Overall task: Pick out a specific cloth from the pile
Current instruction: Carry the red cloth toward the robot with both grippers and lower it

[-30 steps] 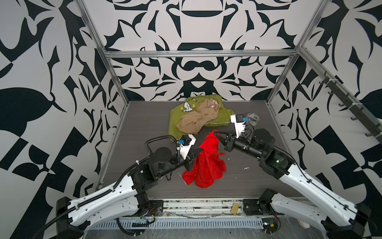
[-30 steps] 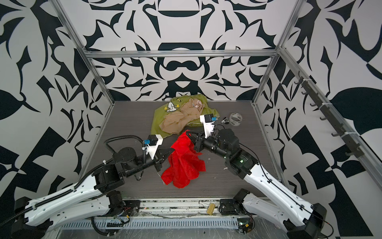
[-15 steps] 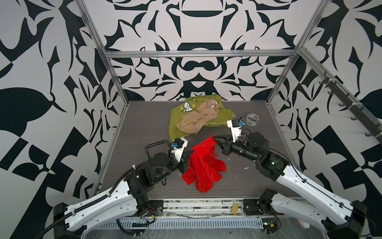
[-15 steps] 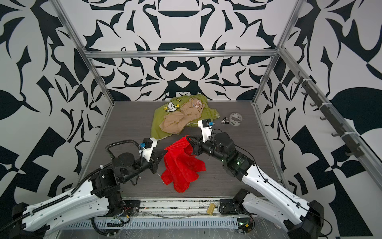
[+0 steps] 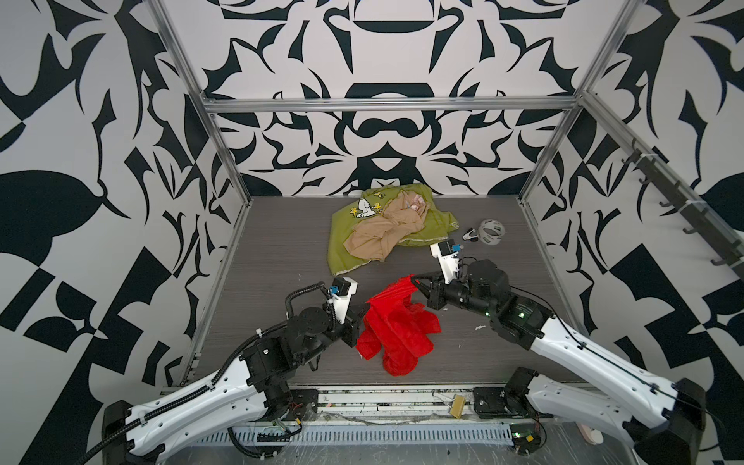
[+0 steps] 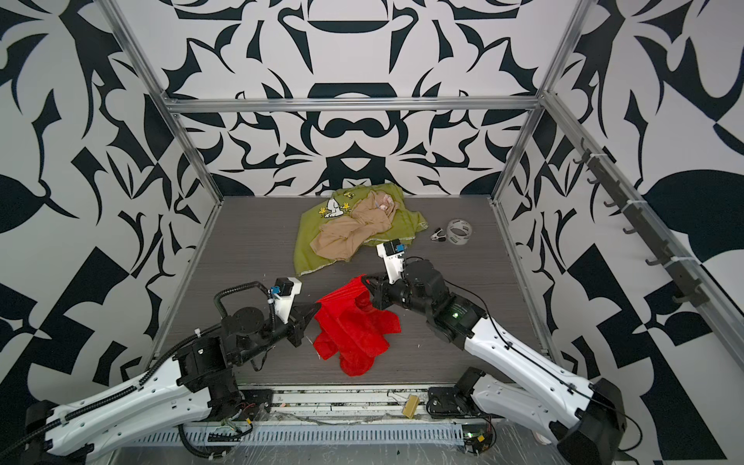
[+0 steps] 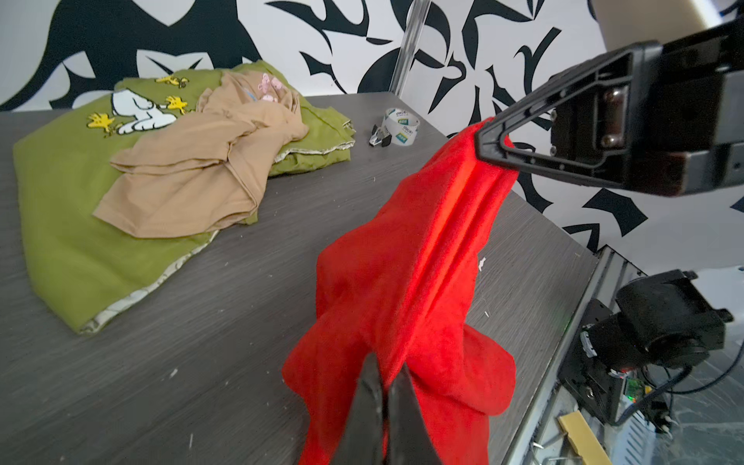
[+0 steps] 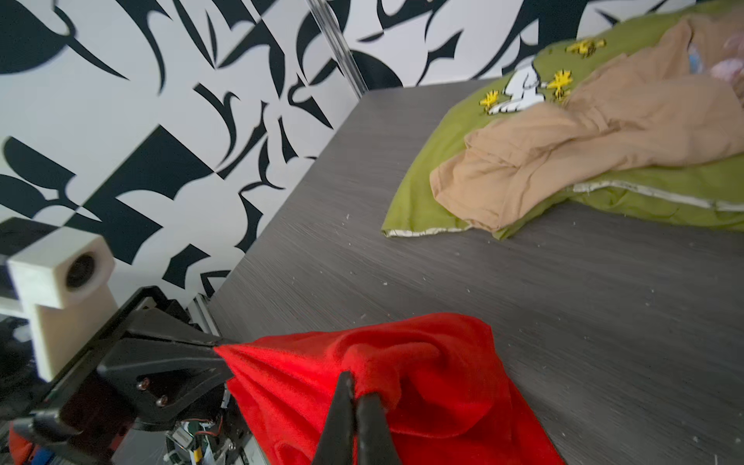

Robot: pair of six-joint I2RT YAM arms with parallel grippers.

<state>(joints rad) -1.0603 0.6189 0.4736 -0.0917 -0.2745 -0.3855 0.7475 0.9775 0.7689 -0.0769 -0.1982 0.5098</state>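
Note:
The red cloth (image 5: 398,328) hangs stretched between my two grippers near the table's front, and its lower folds rest on the dark table (image 5: 277,257). My left gripper (image 5: 364,313) is shut on its left edge, seen close in the left wrist view (image 7: 386,364). My right gripper (image 5: 412,280) is shut on its raised upper right corner, seen close in the right wrist view (image 8: 355,384). The pile (image 5: 382,229) lies at the back, apart from the red cloth. It shows a tan cloth (image 5: 376,239) on top of an olive-green dog-print cloth (image 5: 342,253).
A roll of tape (image 5: 492,231) and a small black clip (image 5: 469,234) lie at the back right. Metal frame posts (image 5: 219,133) and patterned walls enclose the table. The arm bases sit along the front rail (image 5: 386,406).
Both grippers have moved down toward the table with the red cloth held between them. The cloth hangs lower and more of it lies on the table.

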